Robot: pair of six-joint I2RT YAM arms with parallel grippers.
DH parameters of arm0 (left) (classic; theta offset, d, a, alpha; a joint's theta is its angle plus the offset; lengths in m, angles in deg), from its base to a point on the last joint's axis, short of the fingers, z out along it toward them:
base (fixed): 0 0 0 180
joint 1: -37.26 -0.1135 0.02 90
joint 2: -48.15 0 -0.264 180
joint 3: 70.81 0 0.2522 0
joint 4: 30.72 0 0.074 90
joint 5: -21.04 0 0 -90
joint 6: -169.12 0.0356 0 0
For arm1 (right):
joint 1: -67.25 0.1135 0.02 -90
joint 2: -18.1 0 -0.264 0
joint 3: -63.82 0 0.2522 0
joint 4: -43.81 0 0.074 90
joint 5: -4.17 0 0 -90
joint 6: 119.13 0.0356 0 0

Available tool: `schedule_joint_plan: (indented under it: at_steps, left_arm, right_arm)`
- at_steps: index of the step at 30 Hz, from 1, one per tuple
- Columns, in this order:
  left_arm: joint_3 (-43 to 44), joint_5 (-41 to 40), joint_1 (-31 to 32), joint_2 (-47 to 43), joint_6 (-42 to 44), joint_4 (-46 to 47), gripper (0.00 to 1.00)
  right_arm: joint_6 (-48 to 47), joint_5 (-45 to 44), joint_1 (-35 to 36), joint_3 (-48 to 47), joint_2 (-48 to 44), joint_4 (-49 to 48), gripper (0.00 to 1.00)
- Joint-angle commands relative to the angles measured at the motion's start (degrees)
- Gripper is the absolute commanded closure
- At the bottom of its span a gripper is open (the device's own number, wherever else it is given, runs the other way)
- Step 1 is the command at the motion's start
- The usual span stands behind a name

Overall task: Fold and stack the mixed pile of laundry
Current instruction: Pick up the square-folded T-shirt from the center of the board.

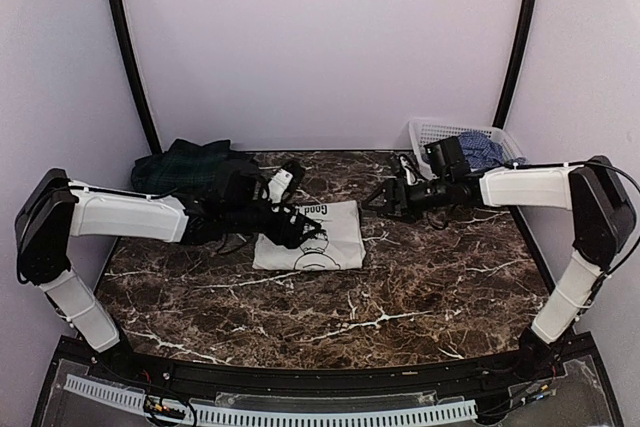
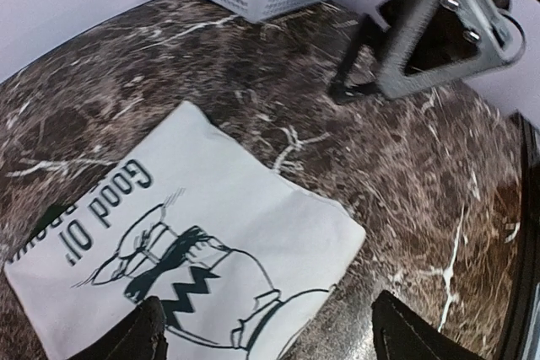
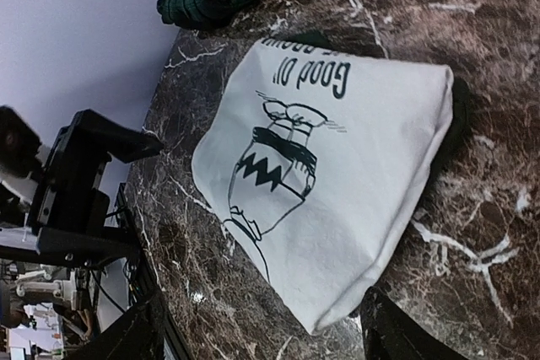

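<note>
Arms inward, left tool (image 2: 274, 339) and right tool (image 3: 261, 335) spread wide.

Layout: folded garment (image 1: 322, 239) mid-worktop (image 1: 420, 287), everything else at the back corners.
The bundled garment (image 1: 190, 165) sits behind it at back-left. The basket (image 1: 428, 129) is at back-right with a loose garment (image 1: 487, 150) in it. The left end effector (image 1: 296, 227) is over the folded garment's left edge. The right end effector (image 1: 385, 197) is to its right, apart from it.

"Good Ol'" in dark print on folded white garment (image 2: 253, 208), line beneath it unreadable
</note>
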Motion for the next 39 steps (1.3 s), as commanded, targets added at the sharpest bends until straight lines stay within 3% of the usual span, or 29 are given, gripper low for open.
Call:
schedule_joint_plan:
  at_steps: [1,7,16,24,27,32,34,39]
  left_arm:
    - [1.22,-1.63,5.46,2.8,17.12,0.18,0.19]
    - [7.52,-5.87,11.67,11.47,30.76,-2.05,0.28]
    - [14.61,-10.77,15.12,21.82,39.13,-1.5,0.35]
    - [15.73,-14.82,16.49,26.68,45.22,-1.73,0.57]
    - [15.63,-16.1,16.87,26.93,45.93,-0.75,0.67]
    - [18.0,-15.65,16.89,25.41,42.32,-1.37,0.95]
    - [18.35,-14.91,16.83,24.76,41.0,-0.97,1.0]
    - [17.92,-13.78,16.8,23.6,39.34,0.84,1.0]
  right_arm:
    - [2.54,-0.76,-0.4,6.38,-1.2,-0.24,0.24]
    - [5.15,0.96,-1.29,11.99,-2.9,-2.96,0.24]
    - [11.02,4.46,-2.3,15.67,-2.05,-9.62,0.27]
    - [15.26,4.57,-2.49,16.65,-0.71,-12.17,0.27]
    - [18.09,4.28,-2.4,17.11,0.44,-13.96,0.27]
    - [22.09,4.97,-1.76,16.61,2.44,-16.52,0.26]
    - [23.33,5.29,-1.53,16.16,3.16,-17.82,0.24]
    - [27.29,5.19,-0.73,15.07,5.14,-21.39,0.21]
